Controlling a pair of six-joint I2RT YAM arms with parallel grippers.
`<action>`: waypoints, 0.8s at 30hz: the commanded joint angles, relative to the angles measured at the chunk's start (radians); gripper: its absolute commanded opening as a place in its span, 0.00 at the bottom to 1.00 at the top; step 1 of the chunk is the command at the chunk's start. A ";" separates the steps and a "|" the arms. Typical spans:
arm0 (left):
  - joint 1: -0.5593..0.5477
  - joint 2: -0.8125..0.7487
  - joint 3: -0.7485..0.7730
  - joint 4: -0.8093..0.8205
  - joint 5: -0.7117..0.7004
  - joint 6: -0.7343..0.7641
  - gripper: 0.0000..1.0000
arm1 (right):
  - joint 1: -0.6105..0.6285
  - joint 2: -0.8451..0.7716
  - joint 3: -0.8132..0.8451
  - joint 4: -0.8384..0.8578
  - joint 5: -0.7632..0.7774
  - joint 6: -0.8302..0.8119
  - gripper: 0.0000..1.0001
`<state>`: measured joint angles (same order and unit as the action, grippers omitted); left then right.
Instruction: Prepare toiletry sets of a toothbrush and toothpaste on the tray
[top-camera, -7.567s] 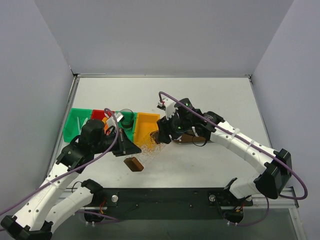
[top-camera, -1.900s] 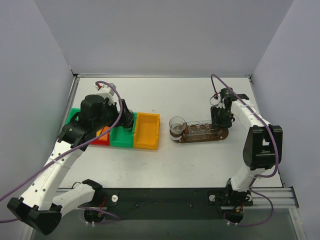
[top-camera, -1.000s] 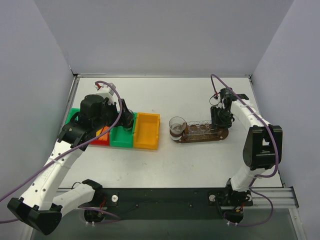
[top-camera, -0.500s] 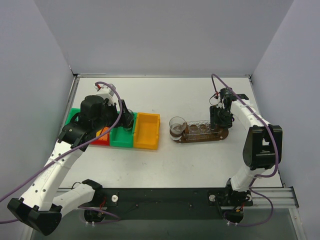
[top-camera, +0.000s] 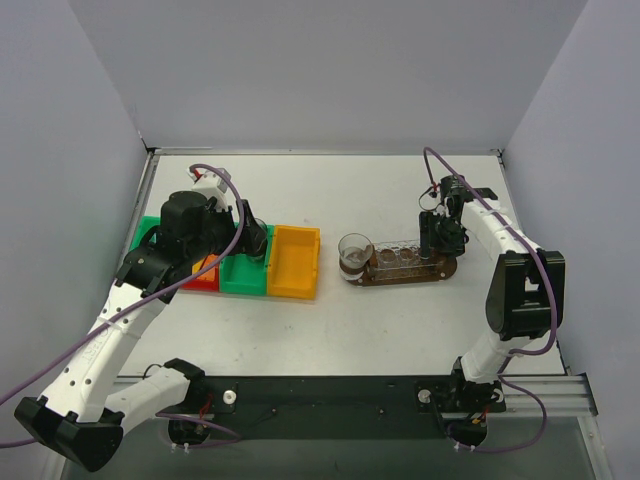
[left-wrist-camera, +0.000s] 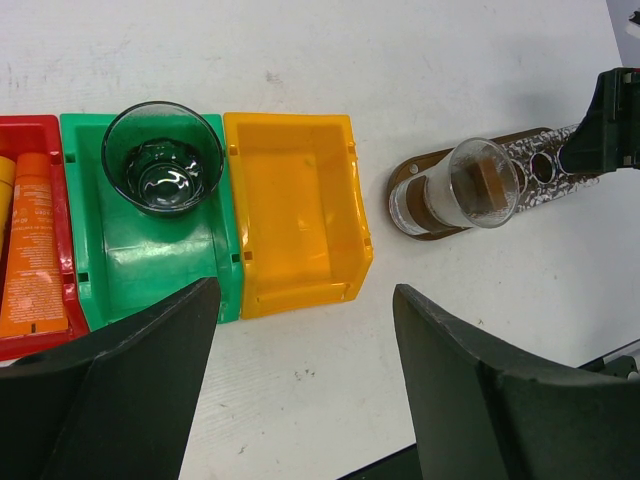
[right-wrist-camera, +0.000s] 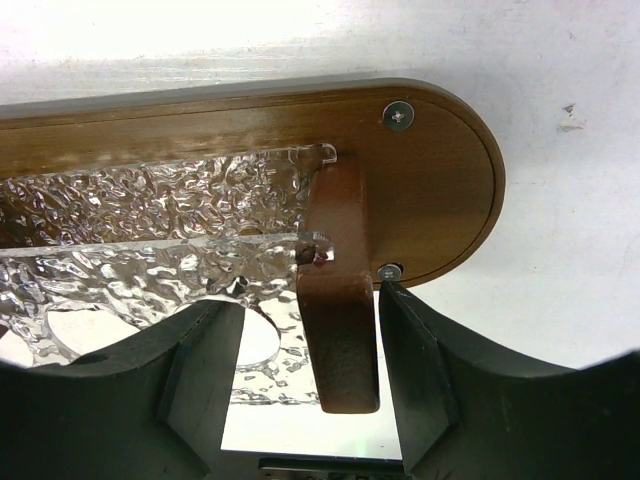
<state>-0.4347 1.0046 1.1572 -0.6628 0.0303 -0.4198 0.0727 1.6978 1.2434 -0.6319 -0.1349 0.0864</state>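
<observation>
Left wrist view: the left gripper (left-wrist-camera: 300, 295) hangs over the near edge of the yellow-orange rectangular plastic bin (left-wrist-camera: 295, 225), its jaws spread wide. Touching this bin's left side is a green plastic bin (left-wrist-camera: 150, 270) with an upright dark glass tumbler (left-wrist-camera: 163, 158) in it. Further left is a red plastic bin (left-wrist-camera: 66, 220), where an orange toothpaste tube (left-wrist-camera: 35, 245) lies flat beside a yellower tube (left-wrist-camera: 5, 195) cut by the picture's edge. Right of the yellow-orange bin, apart from it on the white surface (left-wrist-camera: 450, 50), lies the long dark-brown wooden tray (left-wrist-camera: 412, 180). A clear cup (left-wrist-camera: 470, 185) stands on the tray's end nearer the bin. At the end farther from the bin, the right gripper (right-wrist-camera: 305, 300) has its jaws open either side of a brown wooden upright post (right-wrist-camera: 335, 230), with a gap on one side.
</observation>
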 joint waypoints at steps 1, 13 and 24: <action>0.007 -0.018 0.004 0.032 0.005 -0.010 0.80 | -0.008 -0.050 0.014 -0.018 -0.003 0.018 0.52; 0.008 -0.021 0.002 0.032 0.008 -0.008 0.80 | -0.030 -0.085 0.019 -0.020 0.004 0.015 0.52; 0.008 -0.012 0.007 -0.011 -0.056 -0.027 0.80 | -0.039 -0.141 0.027 -0.035 -0.014 0.007 0.51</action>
<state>-0.4347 1.0016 1.1557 -0.6678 0.0223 -0.4343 0.0395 1.6131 1.2434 -0.6319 -0.1390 0.0998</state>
